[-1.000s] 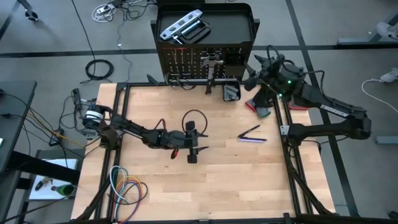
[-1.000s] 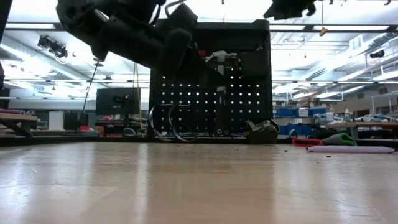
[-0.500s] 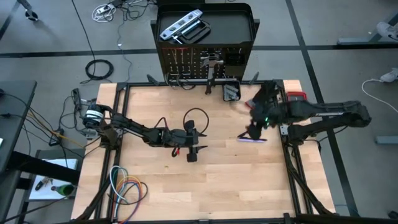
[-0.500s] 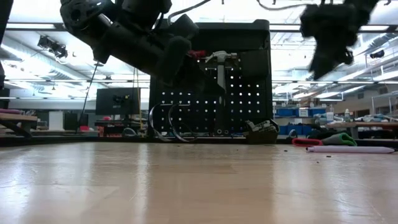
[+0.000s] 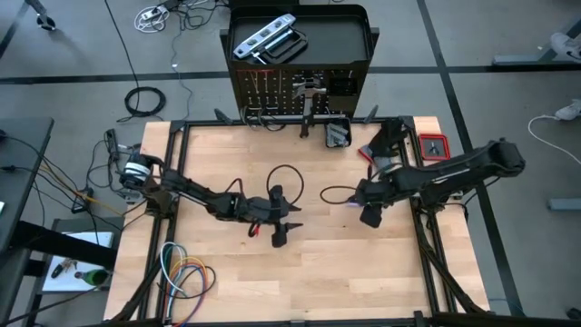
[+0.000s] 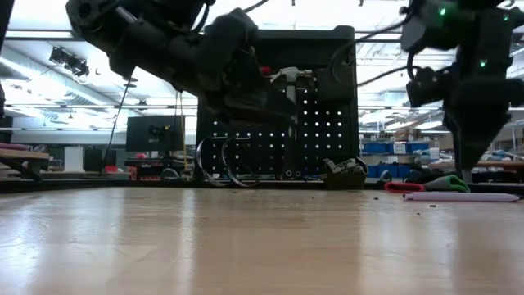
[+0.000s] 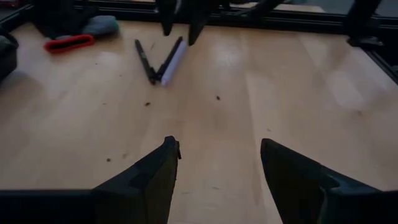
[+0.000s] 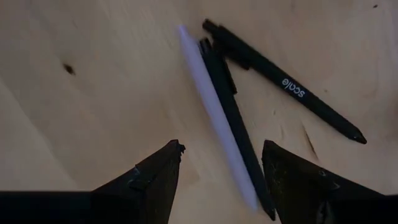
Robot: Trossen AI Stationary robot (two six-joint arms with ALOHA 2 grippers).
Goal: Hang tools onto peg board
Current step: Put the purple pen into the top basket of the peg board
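Black fingers of the right end effector (image 8: pixel 221 165) stand apart with nothing between them, poised just above a small cluster of slim things on the tabletop (image 5: pixel 300 272): a pale lilac stick (image 8: pixel 214 112) with a dark pen (image 8: pixel 233 121) lying against it, and a second black pen (image 8: pixel 286 84) angled away from them. In the high view this right end effector (image 5: pixel 369 216) sits right of centre, its arm reaching in from the right edge of the frame, elbow raised and forearm slanting down toward the pens. In the low view the same arm drops in at the upper right.

The left end effector (image 7: pixel 217 165) also has its fingers spread and empty. In the high view the left end effector (image 5: pixel 280 234) lies a little below the centre of the frame, its arm stretched low and nearly flat across the tabletop from the left edge.

At the top centre of the high view stands the peg board (image 5: pixel 272 91), with several tools (image 5: pixel 309 95) already on its face, and a silver level (image 5: pixel 263 38) lies in the tray on top. A red-rimmed tray (image 5: pixel 431 145) rests near the tabletop's upper right corner.
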